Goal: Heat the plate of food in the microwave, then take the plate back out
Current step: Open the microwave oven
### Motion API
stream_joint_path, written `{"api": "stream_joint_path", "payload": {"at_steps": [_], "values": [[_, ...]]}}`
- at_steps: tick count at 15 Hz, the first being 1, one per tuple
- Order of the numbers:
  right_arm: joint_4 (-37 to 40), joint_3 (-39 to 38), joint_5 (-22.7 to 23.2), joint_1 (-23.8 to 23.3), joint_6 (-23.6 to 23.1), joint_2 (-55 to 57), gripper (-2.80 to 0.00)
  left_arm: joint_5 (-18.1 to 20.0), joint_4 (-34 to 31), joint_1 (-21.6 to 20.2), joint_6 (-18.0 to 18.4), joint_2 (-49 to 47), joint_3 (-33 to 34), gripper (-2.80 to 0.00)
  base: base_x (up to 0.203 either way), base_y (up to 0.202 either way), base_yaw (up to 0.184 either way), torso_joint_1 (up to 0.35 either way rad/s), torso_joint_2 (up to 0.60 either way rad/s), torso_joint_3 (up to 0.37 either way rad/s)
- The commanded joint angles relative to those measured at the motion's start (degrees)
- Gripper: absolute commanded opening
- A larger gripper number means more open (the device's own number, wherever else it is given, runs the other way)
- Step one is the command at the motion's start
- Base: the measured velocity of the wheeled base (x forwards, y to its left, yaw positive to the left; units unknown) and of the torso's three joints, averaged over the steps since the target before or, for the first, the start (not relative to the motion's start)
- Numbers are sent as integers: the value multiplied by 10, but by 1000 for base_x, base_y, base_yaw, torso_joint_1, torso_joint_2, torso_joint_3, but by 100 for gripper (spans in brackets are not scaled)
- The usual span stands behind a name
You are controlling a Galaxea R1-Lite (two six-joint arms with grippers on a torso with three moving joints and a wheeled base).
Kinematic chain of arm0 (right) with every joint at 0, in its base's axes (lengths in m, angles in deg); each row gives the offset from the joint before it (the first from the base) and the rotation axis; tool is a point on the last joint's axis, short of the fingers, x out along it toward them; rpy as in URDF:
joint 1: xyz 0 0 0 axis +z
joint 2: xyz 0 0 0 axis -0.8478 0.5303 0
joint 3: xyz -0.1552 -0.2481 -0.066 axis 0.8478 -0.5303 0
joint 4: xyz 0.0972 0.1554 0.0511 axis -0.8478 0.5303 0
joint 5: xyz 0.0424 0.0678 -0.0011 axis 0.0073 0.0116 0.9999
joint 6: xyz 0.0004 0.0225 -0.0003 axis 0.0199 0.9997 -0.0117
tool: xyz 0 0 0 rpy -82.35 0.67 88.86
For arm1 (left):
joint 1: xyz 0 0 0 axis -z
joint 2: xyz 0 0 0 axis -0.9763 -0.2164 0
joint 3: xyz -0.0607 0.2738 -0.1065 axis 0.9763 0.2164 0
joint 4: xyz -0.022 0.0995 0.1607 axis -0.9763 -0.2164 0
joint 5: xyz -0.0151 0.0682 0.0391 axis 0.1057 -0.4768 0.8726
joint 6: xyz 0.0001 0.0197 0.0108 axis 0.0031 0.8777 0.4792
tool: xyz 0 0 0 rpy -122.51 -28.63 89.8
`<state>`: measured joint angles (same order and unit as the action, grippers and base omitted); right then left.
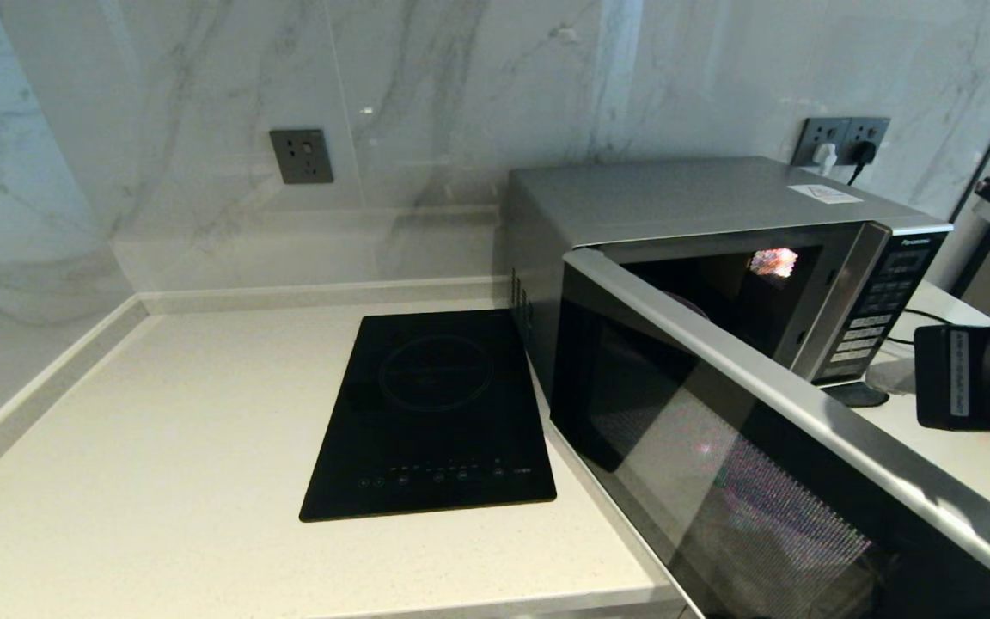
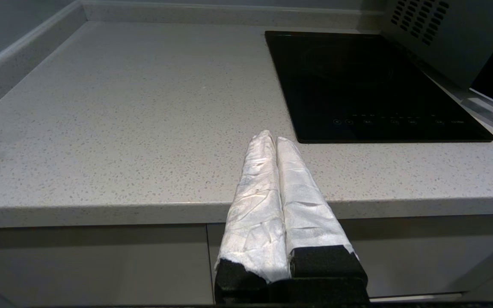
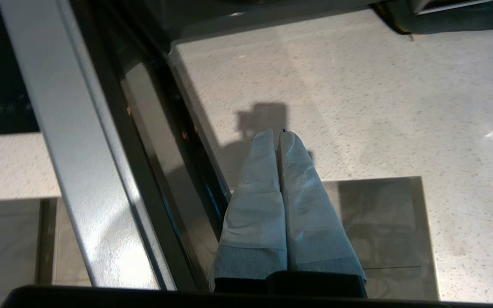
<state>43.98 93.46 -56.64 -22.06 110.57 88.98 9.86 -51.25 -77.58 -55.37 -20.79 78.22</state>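
The silver microwave point(image 1: 701, 198) stands at the back right of the counter. Its dark glass door point(image 1: 761, 447) is swung wide open towards me. The cavity is dark; only a faint curved edge shows low inside it, and I cannot make out the plate of food. My right gripper point(image 3: 277, 133) is shut and empty. It hangs over the counter just beside the inner face of the open door point(image 3: 71, 162). My left gripper point(image 2: 272, 137) is shut and empty, and hovers at the counter's front edge, left of the microwave's vented side point(image 2: 426, 38).
A flat black induction hob point(image 1: 435, 413) lies in the counter left of the microwave. Marble walls close the back and left. Wall sockets point(image 1: 839, 137) with plugs sit behind the microwave. My right arm's black wrist point(image 1: 976, 378) is at the right edge.
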Motion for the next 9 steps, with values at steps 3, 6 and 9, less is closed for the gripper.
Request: {"api": "stream_joint_path", "payload": {"at_steps": [3, 6, 9], "values": [[2, -6, 1, 69, 24, 1, -280, -1, 0, 0, -1, -1, 0, -280, 0, 0, 0, 0, 0, 0], [1, -3, 1, 106, 32, 7, -280, -1, 0, 0, -1, -1, 0, -280, 0, 0, 0, 0, 0, 0], [1, 1, 0, 108, 32, 9, -280, -1, 0, 0, -1, -1, 0, -280, 0, 0, 0, 0, 0, 0]]}}
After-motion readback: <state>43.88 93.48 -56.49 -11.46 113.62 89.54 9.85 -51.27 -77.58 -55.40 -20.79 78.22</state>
